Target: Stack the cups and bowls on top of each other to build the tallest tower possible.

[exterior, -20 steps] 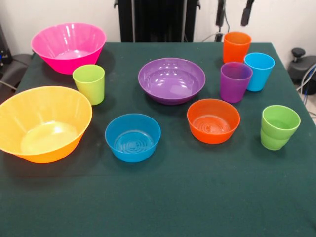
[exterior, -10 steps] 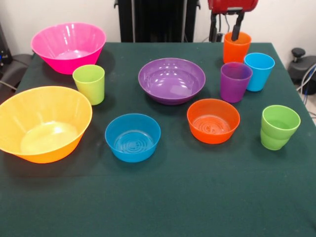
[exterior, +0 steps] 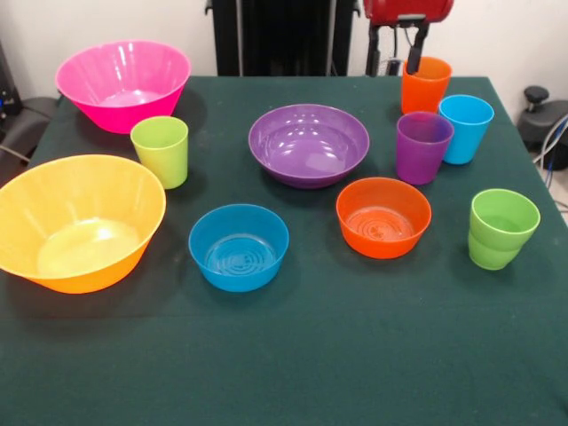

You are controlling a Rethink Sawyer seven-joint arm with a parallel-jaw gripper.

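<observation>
Lime-yellow cup (exterior: 161,150) stands upright, mouth up, long axis vertical, near the pink bowl (exterior: 123,82) and left of the wide purple bowl (exterior: 309,144): likely light, stiff, slick plastic, best pinched across the rim; gripper (exterior: 394,59) hangs at the far edge by the orange cup (exterior: 425,83), jaws apart, empty.

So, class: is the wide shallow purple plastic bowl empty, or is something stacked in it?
Empty. The wide shallow purple plastic bowl shows only its bare glossy inside.

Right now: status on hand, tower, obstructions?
Hand open, empty, above table's far edge beside orange cup. No tower: purple bowl empty, every piece separate. Nothing obstructing.
</observation>
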